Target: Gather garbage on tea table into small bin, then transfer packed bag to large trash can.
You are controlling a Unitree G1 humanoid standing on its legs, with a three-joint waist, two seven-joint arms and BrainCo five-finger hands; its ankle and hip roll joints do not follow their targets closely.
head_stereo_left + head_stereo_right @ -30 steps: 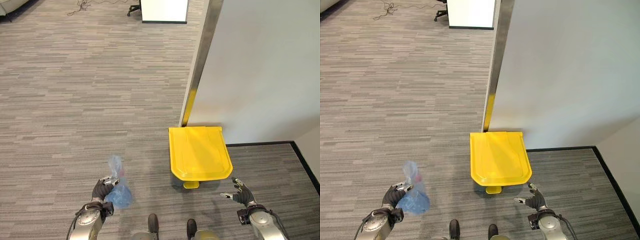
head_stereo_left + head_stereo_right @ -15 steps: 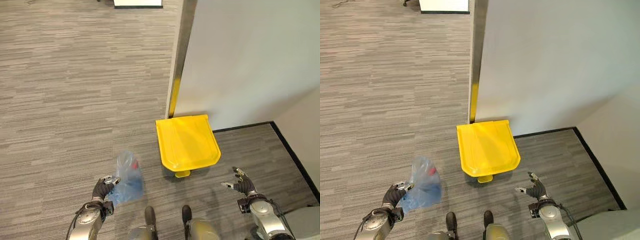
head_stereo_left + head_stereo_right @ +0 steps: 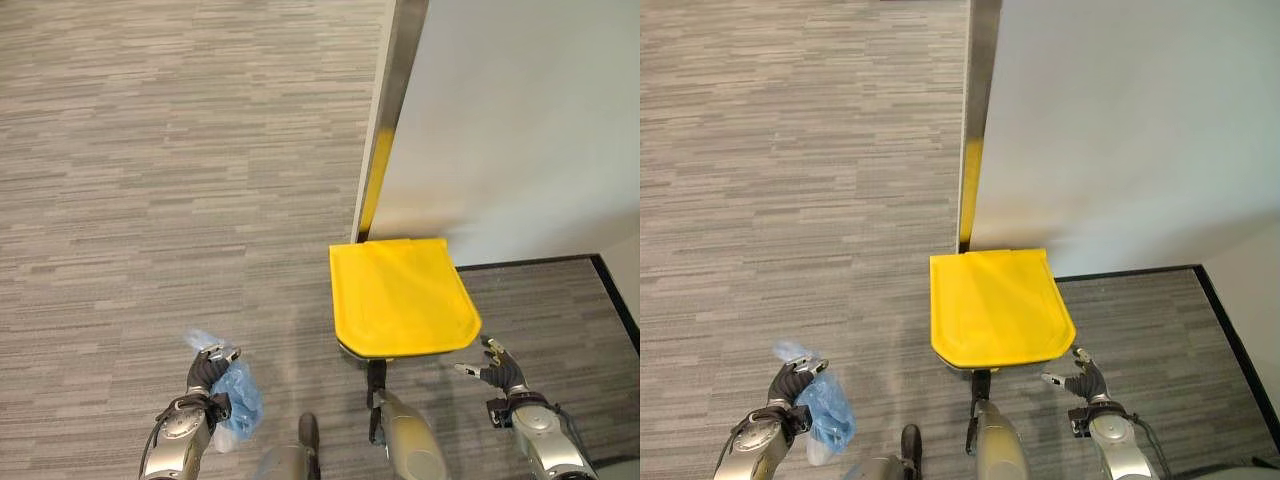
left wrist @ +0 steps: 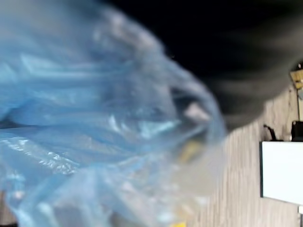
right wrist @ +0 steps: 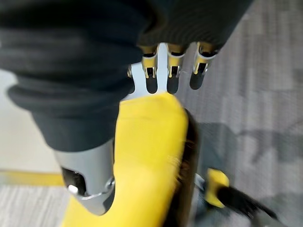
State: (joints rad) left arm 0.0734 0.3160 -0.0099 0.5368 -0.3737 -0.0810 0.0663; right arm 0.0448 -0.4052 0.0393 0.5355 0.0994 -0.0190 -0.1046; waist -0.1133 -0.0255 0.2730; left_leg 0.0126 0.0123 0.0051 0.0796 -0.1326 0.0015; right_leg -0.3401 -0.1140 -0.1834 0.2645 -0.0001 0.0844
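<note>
1. Blue translucent plastic bag of rubbish (image 3: pixel 236 400) bunched at the neck in the left hand (image 3: pixel 205 373), fingers curled round the gathered top; hanging clear of the grey striped carpet (image 3: pixel 150 200), presumably for carrying rather than dragging.
2. Yellow square-lidded pedal trash can (image 3: pixel 402 297) against the pale wall (image 3: pixel 520 120), lid slightly raised; bag well apart from it, off to the left, so transfer not yet made.
3. Right hand (image 3: pixel 497 367) empty, fingers spread and relaxed, just beside the can's near right corner (perhaps ready for the lid, perhaps only for balance).
4. From the left wrist: crumpled blue film pressed close, with pale and yellowish scraps inside, unseen from the head.
5. From the right wrist: straight dark-tipped fingers (image 5: pixel 171 78) over the yellow lid's edge, plus a small yellow foot pedal (image 5: pixel 216 187) at the base.
</note>
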